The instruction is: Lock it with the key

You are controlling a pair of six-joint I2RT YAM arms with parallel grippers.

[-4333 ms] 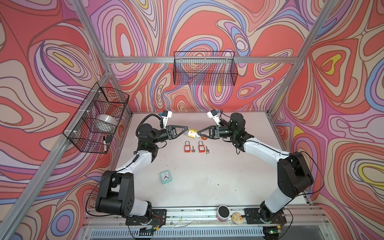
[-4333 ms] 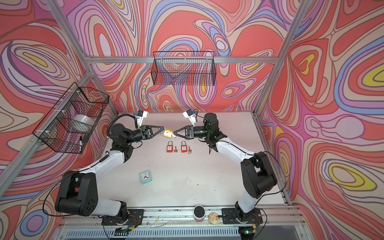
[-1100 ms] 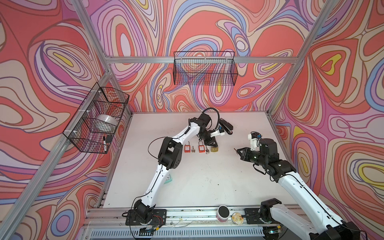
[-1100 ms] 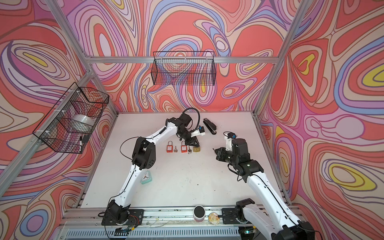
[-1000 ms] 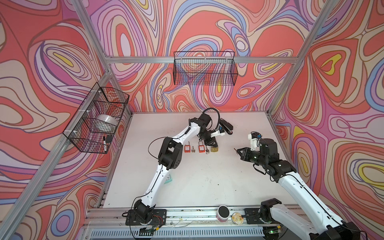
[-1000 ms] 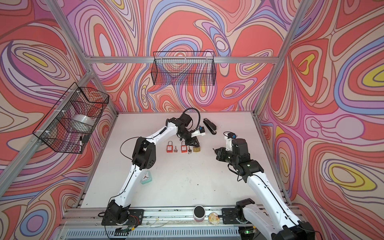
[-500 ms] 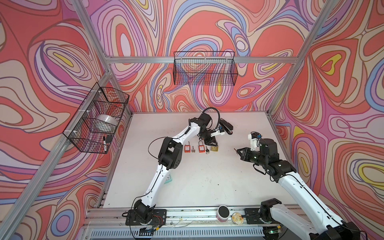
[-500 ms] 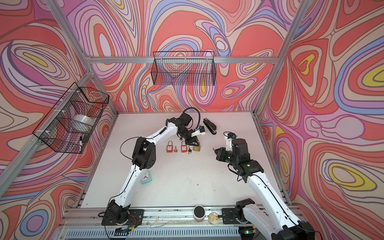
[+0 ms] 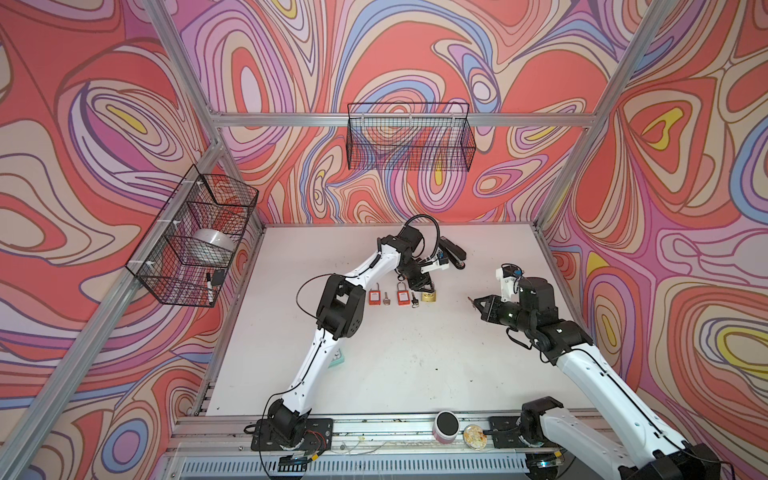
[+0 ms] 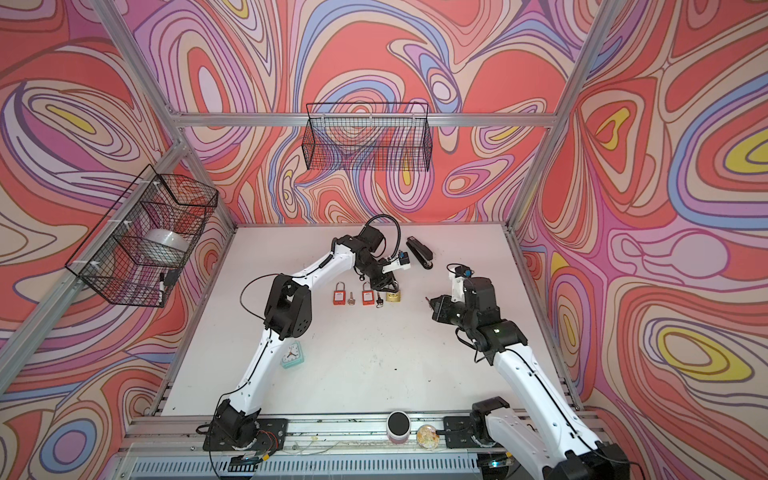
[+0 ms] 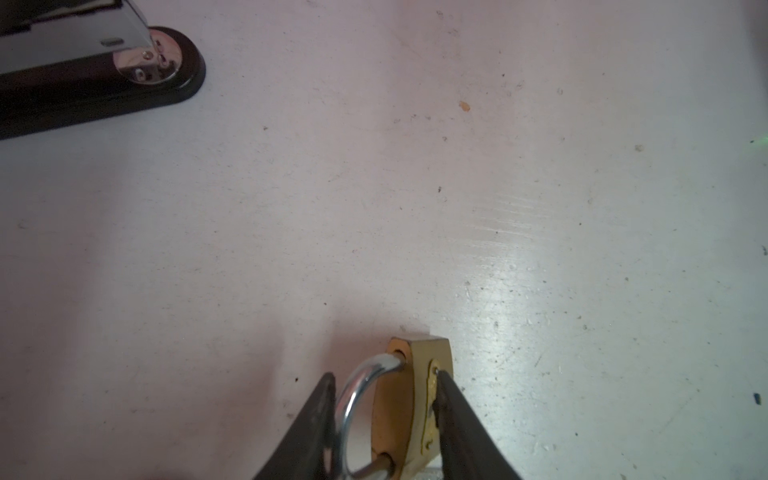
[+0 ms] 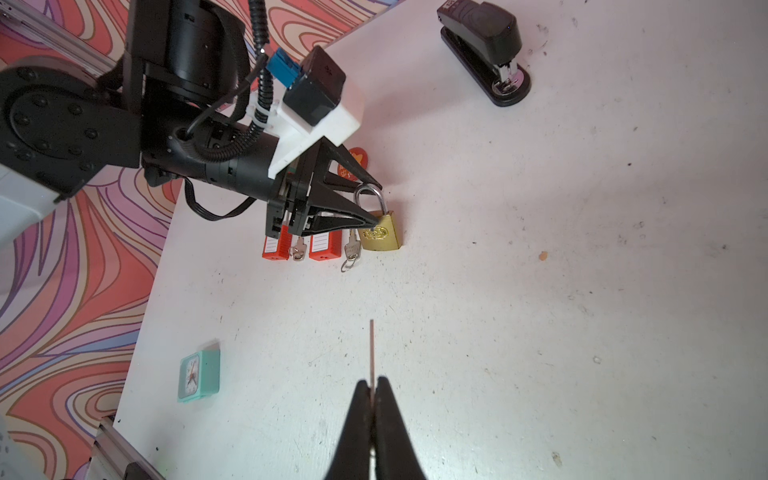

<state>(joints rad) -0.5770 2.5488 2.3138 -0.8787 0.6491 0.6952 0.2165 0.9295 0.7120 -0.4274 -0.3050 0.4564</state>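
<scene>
Small brass padlock (image 11: 399, 411) laid on white table (image 9: 415, 353), straddled by left gripper (image 12: 378, 204), jaws apart. Thin coppery key (image 12: 372, 349) clamped edge-on in right gripper (image 12: 372, 384).

Your left arm (image 9: 309, 361) and right arm (image 9: 602, 382): white link shells, black joint housings. The left hand (image 12: 378, 204) has black triangular fingers (image 12: 340, 218). Just behind it sit a white cam mount (image 12: 328, 124) w/ black cam box, blue connector (image 12: 282, 68) and ribbed black cable (image 12: 257, 33). The right hand (image 12: 372, 381) has the same black taper. Small round screws ring the joint cap (image 12: 45, 120) further back.
</scene>
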